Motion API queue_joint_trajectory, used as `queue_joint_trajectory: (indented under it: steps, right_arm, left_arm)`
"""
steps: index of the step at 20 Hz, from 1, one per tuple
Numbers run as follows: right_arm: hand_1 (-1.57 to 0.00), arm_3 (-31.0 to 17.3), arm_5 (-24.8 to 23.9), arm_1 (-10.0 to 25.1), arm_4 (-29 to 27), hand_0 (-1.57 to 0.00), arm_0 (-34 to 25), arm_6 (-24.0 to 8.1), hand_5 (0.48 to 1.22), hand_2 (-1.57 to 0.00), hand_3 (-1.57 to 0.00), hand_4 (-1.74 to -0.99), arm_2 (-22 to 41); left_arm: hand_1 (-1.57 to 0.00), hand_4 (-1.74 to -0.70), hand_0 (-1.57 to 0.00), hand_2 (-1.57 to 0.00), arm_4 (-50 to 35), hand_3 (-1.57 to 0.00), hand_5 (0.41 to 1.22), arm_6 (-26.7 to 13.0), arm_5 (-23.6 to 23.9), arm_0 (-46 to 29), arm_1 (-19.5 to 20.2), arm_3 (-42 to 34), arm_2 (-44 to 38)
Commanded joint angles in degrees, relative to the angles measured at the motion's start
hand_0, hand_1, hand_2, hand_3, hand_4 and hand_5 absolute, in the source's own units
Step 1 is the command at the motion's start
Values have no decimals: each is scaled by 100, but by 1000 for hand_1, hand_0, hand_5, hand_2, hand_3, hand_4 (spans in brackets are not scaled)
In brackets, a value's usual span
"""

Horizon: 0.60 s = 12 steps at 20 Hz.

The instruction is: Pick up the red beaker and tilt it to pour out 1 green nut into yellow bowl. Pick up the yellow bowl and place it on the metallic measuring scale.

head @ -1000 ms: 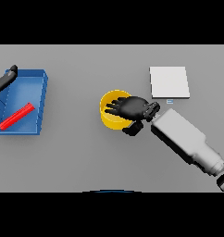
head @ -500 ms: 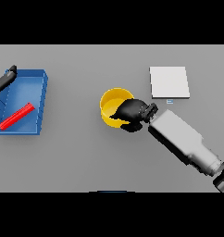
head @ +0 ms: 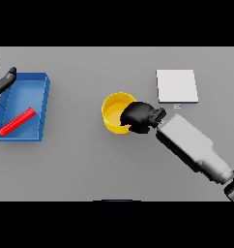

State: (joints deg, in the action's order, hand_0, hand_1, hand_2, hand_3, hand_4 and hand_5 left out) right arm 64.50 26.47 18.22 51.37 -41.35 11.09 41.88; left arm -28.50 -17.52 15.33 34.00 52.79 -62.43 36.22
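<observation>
Right hand (head: 138, 116) curled over right rim of yellow bowl (head: 114, 110), gripping it. Scale (head: 176, 86) farther back and right of bowl, apart. Left hand (head: 4, 81) far left, above blue tray (head: 41, 104); fingers unclear.

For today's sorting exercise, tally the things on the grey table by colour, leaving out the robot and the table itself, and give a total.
Red: 1, the red beaker lying in the tray.
Blue: 1, the blue tray.
Yellow: 1, the yellow bowl, with the right hand at its rim.
White-grey: 1, the measuring scale.
Total: 4.
</observation>
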Motion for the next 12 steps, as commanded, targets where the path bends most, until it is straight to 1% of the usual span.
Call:
queue_joint_trajectory:
  steps: [1,3,4,6,7,8,9,10,11,12]
  right_arm:
    - [-1511,55,12,53,-37,-1515,20,61,1206,-1314,-1285,-1720,-21]
    - [-1532,79,58,83,-98,-1535,-43,36,1211,-1327,-1323,-1727,-114]
    - [-1540,177,157,164,-178,-1542,-71,49,1213,-1331,-1340,-1730,-204]
    - [-1551,419,337,254,-317,-1553,-11,-98,1216,-1344,-1317,-1734,-347]
    - [-1555,467,335,319,-337,-1556,-22,-69,1217,-1389,-1284,-1735,-400]
    - [-1558,722,455,454,-409,-1559,-12,-129,1218,-1414,-1252,-1737,-496]
    - [-1561,844,487,549,-444,-1562,1,-126,1218,-1429,-1228,-1737,-569]
    - [-1563,972,536,624,-488,-1563,9,-193,1219,-1432,-1208,-1738,-659]
    - [-1565,947,458,589,-441,-1565,-34,-361,1219,-1426,-1194,-1739,-717]
    - [-1566,974,406,610,-416,-1566,-32,-476,1220,-1455,-1180,-1739,-768]
  left_arm:
    - [1,-717,1,1,-1,1,693,-23,16,-10,-19,-67,24]
    - [1,-717,1,1,-36,1,695,9,0,-25,-15,-48,-5]
    - [1,-717,1,1,-25,1,696,61,38,-99,26,-93,-6]
    - [1,-723,1,1,-11,1,694,15,65,-73,-25,-59,6]
    - [1,-724,1,1,8,1,693,-76,74,5,-24,-51,11]
    - [1,-724,1,1,10,1,693,-95,57,13,9,-57,8]
    - [1,-723,1,1,25,1,692,-80,57,8,6,-53,18]
    - [1,-722,1,1,13,1,688,-33,27,-40,29,-36,7]
    - [1,-717,1,1,32,1,686,-17,-3,-16,5,-27,29]
    - [1,-714,1,1,54,1,686,-68,31,19,-19,-62,55]
